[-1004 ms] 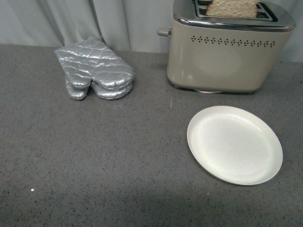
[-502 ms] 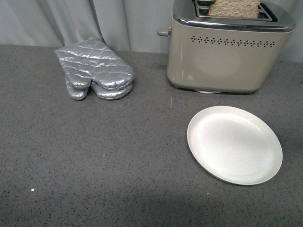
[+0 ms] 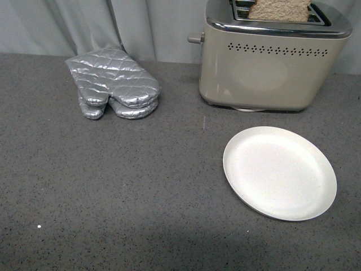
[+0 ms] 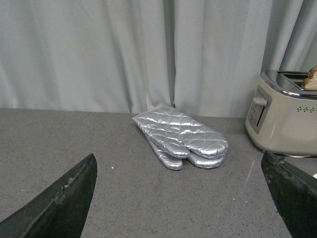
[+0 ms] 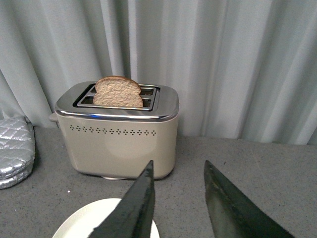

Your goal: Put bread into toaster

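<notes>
Bread (image 3: 279, 9): one slice of light-brown wholemeal, darker crust, standing upright in a slot of the toaster with its upper part above the chrome top; in the right wrist view (image 5: 118, 92) the rounded end points up and the slice sits in the slot nearer that camera.

Toaster (image 3: 265, 62): beige body, shiny chrome top, a row of small dot perforations along the side, lever knob on the end facing the mitts; stands at the back right of the desk (image 3: 124, 186), close to the curtain (image 3: 146, 25).

Plate (image 3: 279, 172): round, off-white, nothing on it; lies on the desk just in front of the toaster, apart from it.

Oven mitts (image 3: 113, 83): silver, quilted, stacked one on the other at the back left of the desk, well apart from the toaster.

Desk: dark grey, speckled surface.

Curtain: pale grey, pleated, hanging behind the desk.

Left gripper (image 4: 181, 198): seen only in the left wrist view; two dark fingers far apart at opposite edges of the picture, spread wide, holding nothing, above bare desk facing the mitts.

Right gripper (image 5: 181, 198): seen only in the right wrist view; two dark fingers with a narrow gap between them, holding nothing, raised in front and to the right of the plate and facing the toaster.
</notes>
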